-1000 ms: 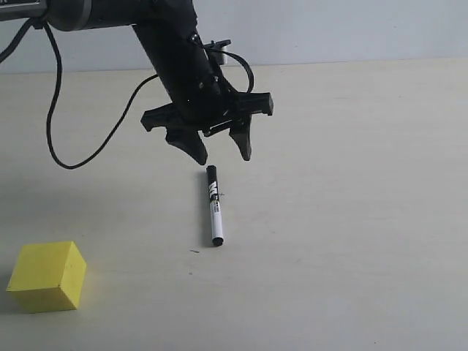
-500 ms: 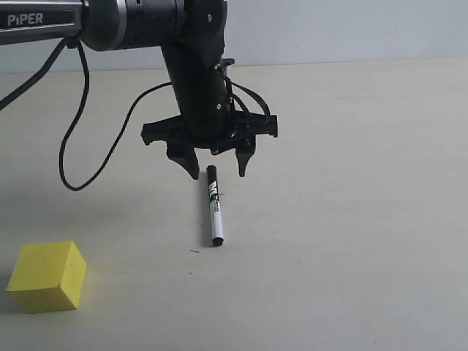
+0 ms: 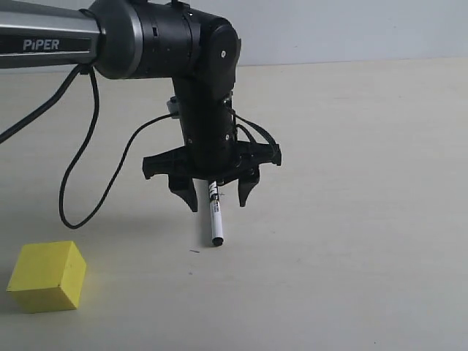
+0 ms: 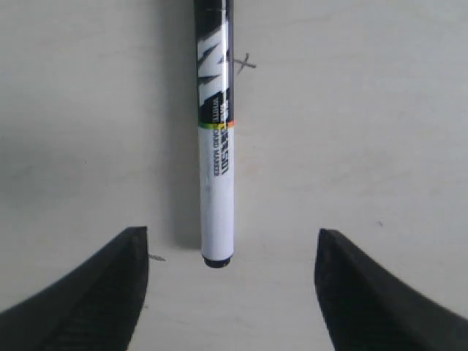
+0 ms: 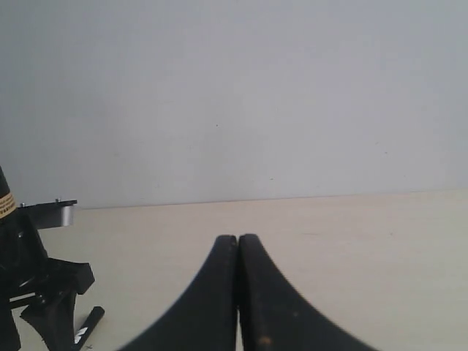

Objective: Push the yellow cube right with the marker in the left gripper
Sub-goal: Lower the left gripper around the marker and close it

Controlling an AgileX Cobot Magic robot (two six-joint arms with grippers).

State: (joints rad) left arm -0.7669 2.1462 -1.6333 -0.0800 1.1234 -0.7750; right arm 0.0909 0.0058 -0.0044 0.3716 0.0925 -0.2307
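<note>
The marker [image 3: 215, 222] lies flat on the table, white barrel with black lettering and a black end toward the camera; its far part is hidden behind the arm. My left gripper [image 3: 216, 200] hangs open just above it, one finger on each side of the barrel, not touching. In the left wrist view the marker [image 4: 217, 146] runs between the two black fingertips [image 4: 110, 292], its black end level with them. The yellow cube [image 3: 47, 276] sits at the lower left, well apart from the marker. My right gripper [image 5: 238, 241] is shut on nothing, away from the marker.
The pale table [image 3: 351, 219] spreads around the marker. A black cable [image 3: 73, 183] loops down from the left arm [image 3: 146, 44] to the left of the gripper. A grey wall [image 3: 351, 29] backs the table.
The left arm has swung forward and down: the open gripper moved from behind the marker's cap to straddling its barrel. Marker and cube have not moved.
</note>
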